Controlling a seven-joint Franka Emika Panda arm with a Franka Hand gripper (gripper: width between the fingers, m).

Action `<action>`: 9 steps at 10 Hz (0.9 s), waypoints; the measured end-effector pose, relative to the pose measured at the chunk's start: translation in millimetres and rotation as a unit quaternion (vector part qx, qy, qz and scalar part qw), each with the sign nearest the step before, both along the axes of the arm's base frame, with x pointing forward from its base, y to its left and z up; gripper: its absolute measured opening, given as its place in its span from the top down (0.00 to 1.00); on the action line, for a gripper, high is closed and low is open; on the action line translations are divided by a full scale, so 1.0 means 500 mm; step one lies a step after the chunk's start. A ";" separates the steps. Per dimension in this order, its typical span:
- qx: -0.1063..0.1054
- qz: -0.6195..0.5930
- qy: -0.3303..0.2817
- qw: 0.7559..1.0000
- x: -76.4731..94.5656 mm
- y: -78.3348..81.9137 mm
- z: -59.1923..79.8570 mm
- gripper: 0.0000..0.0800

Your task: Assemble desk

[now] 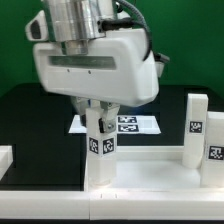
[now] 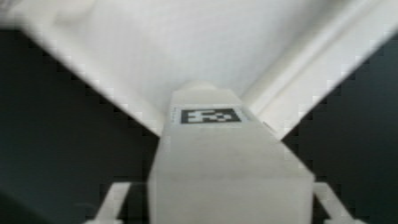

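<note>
My gripper (image 1: pixel 100 118) is shut on a white peg leg (image 1: pixel 101 142) with black-and-white tags and holds it upright over the corner of the white desk top (image 1: pixel 150 176) at the exterior view's left. In the wrist view the leg (image 2: pixel 217 150) fills the gap between my fingers (image 2: pixel 121 200), its tag facing the camera, with the desk top's rim (image 2: pixel 317 72) and inner corner just beyond its end. I cannot tell whether the leg's end is touching the socket. Two more tagged legs (image 1: pixel 197 122) (image 1: pixel 214 152) stand upright at the desk top's right side.
The marker board (image 1: pixel 130 124) lies flat on the black table behind the held leg. A white block (image 1: pixel 5 156) sits at the exterior view's left edge. A green wall stands behind the table.
</note>
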State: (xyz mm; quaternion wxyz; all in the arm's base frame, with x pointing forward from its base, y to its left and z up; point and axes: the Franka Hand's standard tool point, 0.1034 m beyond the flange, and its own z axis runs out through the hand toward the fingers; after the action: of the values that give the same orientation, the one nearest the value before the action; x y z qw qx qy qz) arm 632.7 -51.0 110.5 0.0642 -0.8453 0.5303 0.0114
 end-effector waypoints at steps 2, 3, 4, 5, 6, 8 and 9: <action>0.004 -0.065 0.009 0.998 0.001 0.000 0.000 0.64; 0.006 -0.096 0.012 0.995 0.002 0.000 0.000 0.64; 0.007 -0.121 0.015 0.993 0.002 0.000 0.000 0.64; 0.012 -0.164 0.014 0.986 0.004 -0.001 -0.001 0.64; 0.022 -0.196 0.009 0.980 0.001 -0.006 -0.003 0.64; 0.015 -0.154 0.006 0.988 -0.001 -0.002 -0.004 0.64; -0.003 -0.060 -0.001 0.998 0.000 0.002 -0.002 0.44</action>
State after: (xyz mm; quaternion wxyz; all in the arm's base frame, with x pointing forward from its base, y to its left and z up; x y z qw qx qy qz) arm 632.5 -50.1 109.5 0.0628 -0.8123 0.5798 0.0053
